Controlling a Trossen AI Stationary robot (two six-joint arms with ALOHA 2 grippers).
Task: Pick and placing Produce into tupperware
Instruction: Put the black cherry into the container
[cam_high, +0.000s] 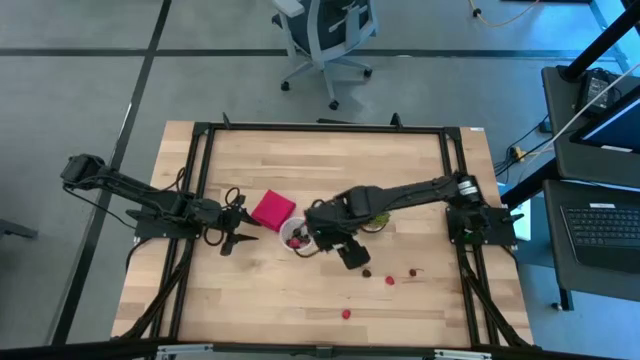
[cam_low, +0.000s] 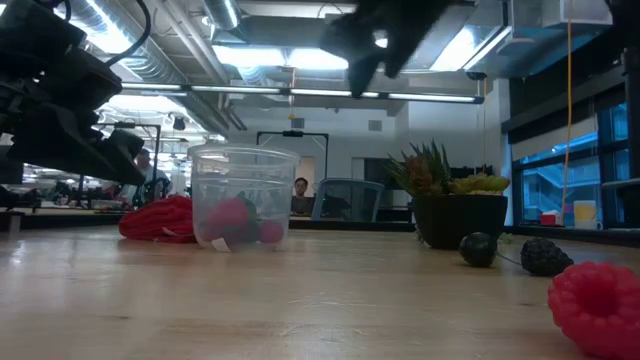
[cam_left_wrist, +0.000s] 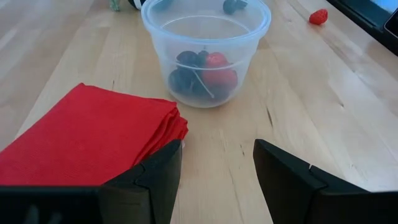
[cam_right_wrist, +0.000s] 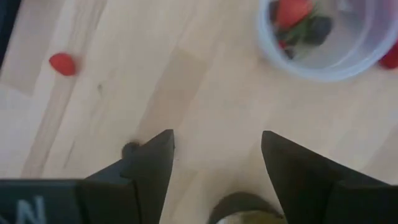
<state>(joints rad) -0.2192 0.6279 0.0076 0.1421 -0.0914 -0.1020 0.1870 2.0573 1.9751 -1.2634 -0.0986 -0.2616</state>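
From above, the pale wooden worktop (cam_high: 300, 290) is carrying one tupperware (cam_high: 296, 237) near its middle, lying just beside one red folded cloth (cam_high: 272, 210). Three small fruits are lying loose to the right of the container: two dark ones (cam_high: 367, 272) and a red one (cam_high: 390, 280), and a fourth, red one (cam_high: 346, 313) is sitting nearer the front edge. The left pincer (cam_high: 243, 238) is resting low beside the cloth, and the right pincer (cam_high: 330, 238) is hovering just beside the container. A potted plant (cam_high: 378, 217) is peeking out under the right arm. One office chair (cam_high: 325, 35) is standing on the grey floor beyond.

From worktop height, the clear container is holding red and dark produce (cam_low: 235, 222). Two dark berries (cam_low: 478, 249) and one red raspberry (cam_low: 597, 305) are lying in the foreground, and the spiky plant is standing in its dark pot. An office with ceiling lights is stretching out behind, and one person (cam_low: 301, 195) is sitting there.

The left wrist view is showing the left pincer's fingers (cam_left_wrist: 158, 180) standing apart and empty, facing the cloth and the container.

The right wrist view is showing the right pincer's fingers (cam_right_wrist: 155, 162) spread apart over bare wood, holding nothing, with the container near and one red fruit (cam_right_wrist: 62, 63) well apart.
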